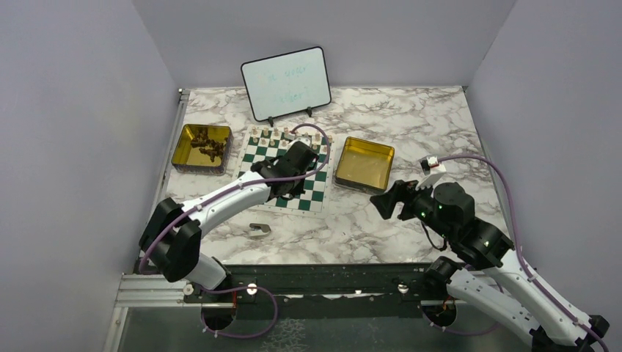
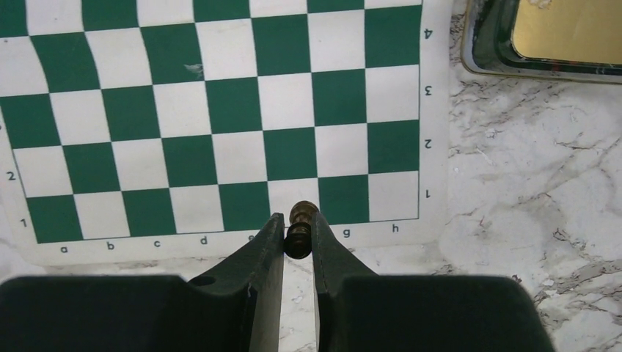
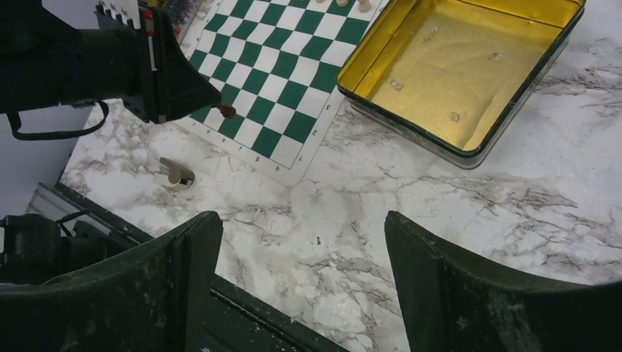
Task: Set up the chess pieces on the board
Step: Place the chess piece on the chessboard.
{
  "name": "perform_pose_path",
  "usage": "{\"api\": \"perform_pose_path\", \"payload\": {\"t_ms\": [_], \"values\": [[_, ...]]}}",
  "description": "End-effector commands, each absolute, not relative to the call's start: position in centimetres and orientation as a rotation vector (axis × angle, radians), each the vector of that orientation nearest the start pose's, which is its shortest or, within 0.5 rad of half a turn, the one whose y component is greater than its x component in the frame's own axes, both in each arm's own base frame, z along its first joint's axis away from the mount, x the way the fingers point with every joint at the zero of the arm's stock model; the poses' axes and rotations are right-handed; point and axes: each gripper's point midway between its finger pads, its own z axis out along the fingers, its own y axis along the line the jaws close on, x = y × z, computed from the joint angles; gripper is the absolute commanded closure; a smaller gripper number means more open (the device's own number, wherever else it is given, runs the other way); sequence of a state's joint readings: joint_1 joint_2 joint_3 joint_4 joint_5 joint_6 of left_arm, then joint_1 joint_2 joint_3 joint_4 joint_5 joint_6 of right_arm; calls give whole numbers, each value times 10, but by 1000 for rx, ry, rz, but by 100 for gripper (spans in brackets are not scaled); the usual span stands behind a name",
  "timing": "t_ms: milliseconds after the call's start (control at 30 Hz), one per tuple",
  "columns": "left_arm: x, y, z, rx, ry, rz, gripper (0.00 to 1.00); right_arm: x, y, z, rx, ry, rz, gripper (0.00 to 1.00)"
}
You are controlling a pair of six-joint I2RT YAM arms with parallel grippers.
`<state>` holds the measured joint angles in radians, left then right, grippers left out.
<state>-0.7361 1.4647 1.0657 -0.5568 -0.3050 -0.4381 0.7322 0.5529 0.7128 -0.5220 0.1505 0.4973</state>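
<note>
My left gripper was closed on a dark brown chess piece over the board's near edge, beside the f1 square, likely for seating on the first rank; my right gripper hung open above the tabletop.

The table looks smooth and marble-patterned with a faint sheen, the board a matt, slightly rippled mat, the gold tin shiny metal, the dark chess piece glossy wood.

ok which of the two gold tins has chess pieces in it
The tin left of the board: dark brown pieces lie in it. The tin right of the board shows only a bare gold floor; the board lies between them.
</note>
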Motion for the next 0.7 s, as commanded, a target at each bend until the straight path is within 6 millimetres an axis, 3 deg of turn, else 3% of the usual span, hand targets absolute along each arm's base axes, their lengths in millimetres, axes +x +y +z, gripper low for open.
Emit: {"api": "perform_pose_path", "payload": {"t_ms": [0,300,667], "values": [[296,-223,117,212,2398,-92,82,190,155,228,-112,1984,640,13],[295,-213,98,192,2397,-3,81,191,152,230,-108,1976,623,13],[288,-216,75,190,2450,-21,80,191,151,229,-112,1977,613,13]]}}
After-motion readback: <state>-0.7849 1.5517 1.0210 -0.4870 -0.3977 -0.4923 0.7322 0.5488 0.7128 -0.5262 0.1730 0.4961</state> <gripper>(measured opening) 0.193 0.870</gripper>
